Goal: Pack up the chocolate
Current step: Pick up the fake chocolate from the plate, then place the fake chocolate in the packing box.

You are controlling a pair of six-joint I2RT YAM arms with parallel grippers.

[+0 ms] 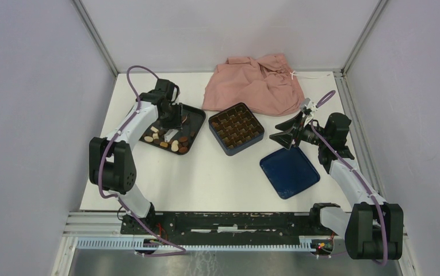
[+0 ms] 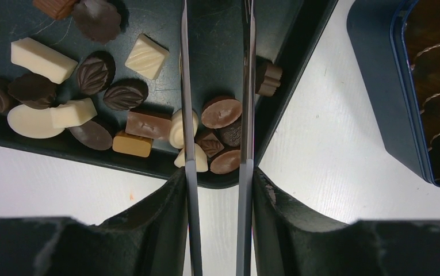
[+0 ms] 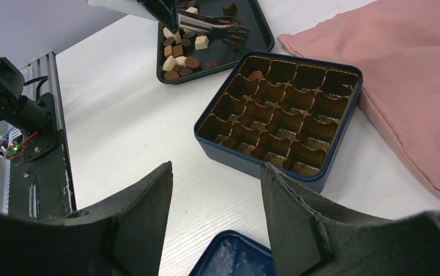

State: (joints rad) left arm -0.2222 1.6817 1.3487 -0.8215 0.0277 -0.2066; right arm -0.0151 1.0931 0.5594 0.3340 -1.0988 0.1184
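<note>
The chocolate (image 2: pixel 221 112) lies almost all in the black tray (image 2: pixel 217 46) on my left, a loose scatter of dark, tan and cream pieces crowded toward its near corner; one brown piece (image 3: pixel 256 75) already sits in a back cell of the dark blue box (image 3: pixel 229 155). My left gripper (image 1: pixel 169 122) is down over that corner with its jaws closed on a pair of tongs, their arms straddling a round milk-brown piece and two or three neighbours; I judge the narrow stance is meant to single out that one piece, though the crowding could bring a neighbour along. My right gripper (image 3: pixel 216 168) hangs open and empty above the table (image 3: pixel 137 115), beside the box and over its lid (image 1: pixel 290 171), probably parked clear of the route from tray to box. A pink cloth (image 1: pixel 255 83) lies bunched behind the box. The tongs' arms run off the top of the wrist view; a cream piece is half hidden behind one arm of the tongs; I cannot tell whether either arm touches the round piece; the box is cut off at that view's right edge.
</note>
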